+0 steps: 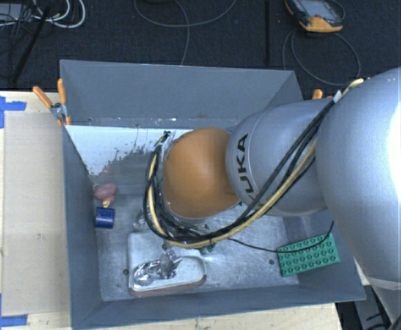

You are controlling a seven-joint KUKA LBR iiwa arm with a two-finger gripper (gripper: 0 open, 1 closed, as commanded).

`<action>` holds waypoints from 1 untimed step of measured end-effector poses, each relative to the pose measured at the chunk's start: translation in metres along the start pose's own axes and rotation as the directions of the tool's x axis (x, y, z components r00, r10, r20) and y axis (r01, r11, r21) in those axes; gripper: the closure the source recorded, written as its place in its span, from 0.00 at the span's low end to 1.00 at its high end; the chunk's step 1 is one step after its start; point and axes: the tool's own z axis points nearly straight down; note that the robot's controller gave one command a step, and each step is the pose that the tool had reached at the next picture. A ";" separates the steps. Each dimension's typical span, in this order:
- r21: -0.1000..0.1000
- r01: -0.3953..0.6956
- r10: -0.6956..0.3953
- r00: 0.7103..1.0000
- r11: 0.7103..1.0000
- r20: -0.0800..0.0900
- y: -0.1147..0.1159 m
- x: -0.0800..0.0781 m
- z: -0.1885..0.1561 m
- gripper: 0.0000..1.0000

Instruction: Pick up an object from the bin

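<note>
The gripper (166,260), whose opening cannot be told, is seemingly poised low over the flat pale pack (186,275) of shiny metal at the bin's (186,95) front, and is best closed squarely across its raised middle.

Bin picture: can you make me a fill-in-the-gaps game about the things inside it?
1. The small cube-shaped plastic block by the left wall of the grey metal bin, as the camera sees it, is ____.
2. The flat green studded plastic plate lies by the bin's ____ wall in that view.
3. The smooth rounded cover on the robot's wrist is ____.
Missing words: blue, right, orange.
</note>
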 end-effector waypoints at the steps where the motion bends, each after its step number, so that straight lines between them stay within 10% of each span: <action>1: -0.006 -0.132 0.132 0.991 0.991 0.017 -0.018 0.007 0.028 0.00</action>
